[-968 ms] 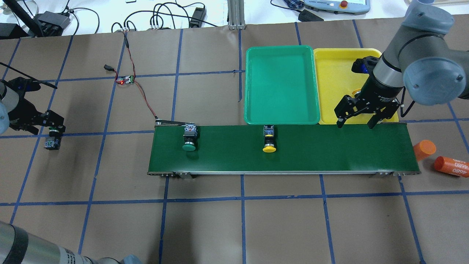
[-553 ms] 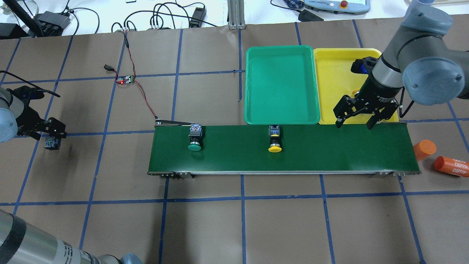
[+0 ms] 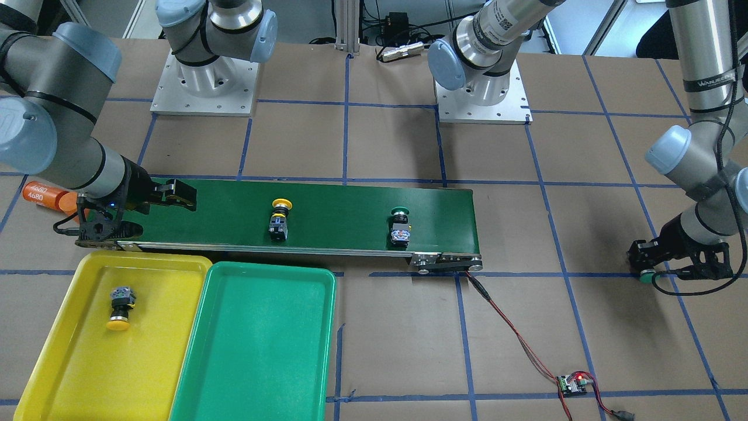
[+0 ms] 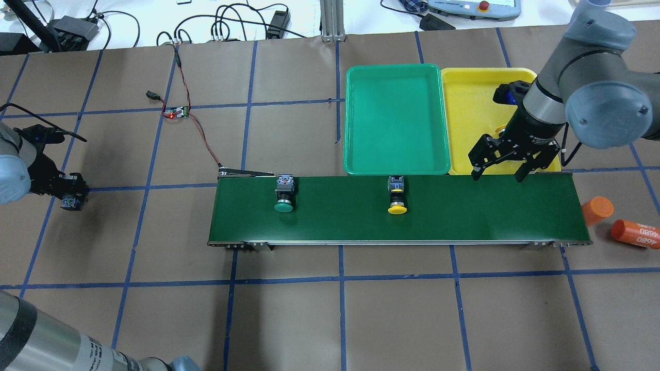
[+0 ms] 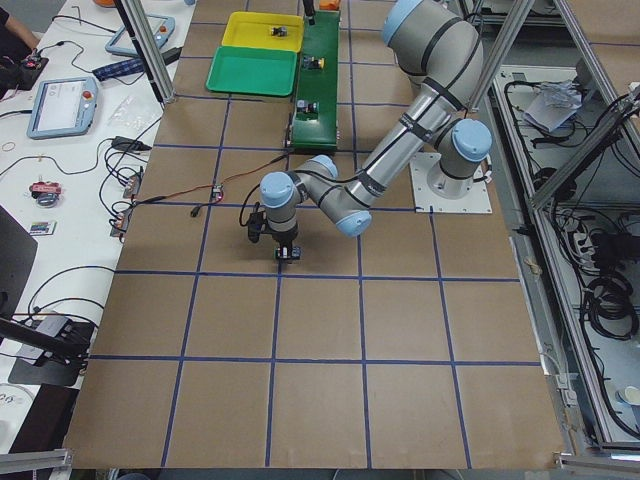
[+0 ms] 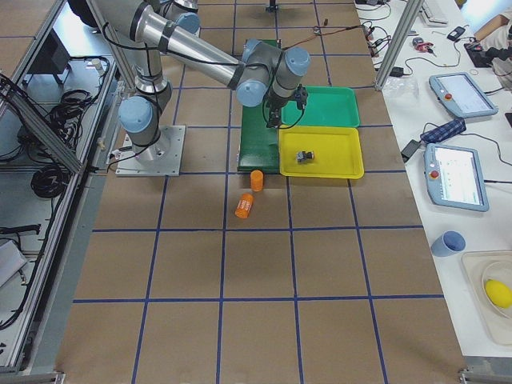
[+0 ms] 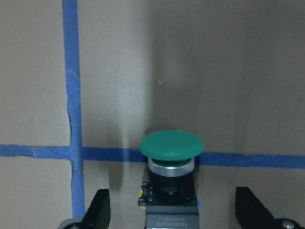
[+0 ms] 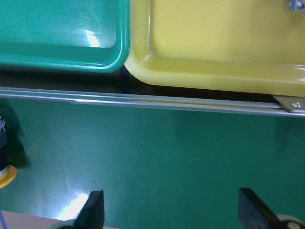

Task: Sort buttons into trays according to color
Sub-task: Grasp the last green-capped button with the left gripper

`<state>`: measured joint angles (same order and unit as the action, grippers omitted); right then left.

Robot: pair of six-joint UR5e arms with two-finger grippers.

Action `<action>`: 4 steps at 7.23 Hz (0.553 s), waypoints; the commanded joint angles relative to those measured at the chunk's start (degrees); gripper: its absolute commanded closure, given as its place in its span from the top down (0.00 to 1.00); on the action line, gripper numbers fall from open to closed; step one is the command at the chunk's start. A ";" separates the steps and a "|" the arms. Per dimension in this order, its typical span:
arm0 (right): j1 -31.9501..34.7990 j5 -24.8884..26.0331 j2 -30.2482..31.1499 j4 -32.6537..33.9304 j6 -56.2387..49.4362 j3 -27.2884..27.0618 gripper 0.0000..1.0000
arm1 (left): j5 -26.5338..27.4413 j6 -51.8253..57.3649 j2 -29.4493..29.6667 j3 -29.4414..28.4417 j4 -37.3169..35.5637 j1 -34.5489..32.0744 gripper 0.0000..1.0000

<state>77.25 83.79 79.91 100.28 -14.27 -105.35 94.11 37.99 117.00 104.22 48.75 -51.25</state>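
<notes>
The left gripper [image 7: 172, 214] was half open and closing astride a green-capped button [image 7: 171, 145] on the desk, well left of the belt [image 4: 464, 211], its fingers clear of it. The right gripper [image 4: 498, 178] hung open and empty over the belt's right end, by the yellow tray [image 3: 70, 362]. A green button [image 4: 284, 198] and a yellow button [image 4: 395, 201] lay along the belt's tray-side edge. A second yellow button [image 3: 120, 307] lay in the yellow tray, beside the green tray [image 3: 263, 351].

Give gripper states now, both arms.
Left gripper: half open and closing, fingers either side of the green button, not touching it.
Right gripper: open, empty, over the conveyor belt.
</notes>
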 commanded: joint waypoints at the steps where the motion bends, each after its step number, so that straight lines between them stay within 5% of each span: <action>1: 0.00 -0.03 -0.11 0.09 0.47 -0.03 1.00 | -0.50 1.12 -3.94 -0.77 6.58 -1.03 0.00; 4: 0.61 -0.11 -0.45 0.18 3.37 0.06 1.00 | -1.55 -8.05 -14.30 -0.95 17.84 -11.98 0.00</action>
<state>77.56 83.63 79.73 100.49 -11.37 -105.37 93.27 35.04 106.91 103.41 61.99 -57.99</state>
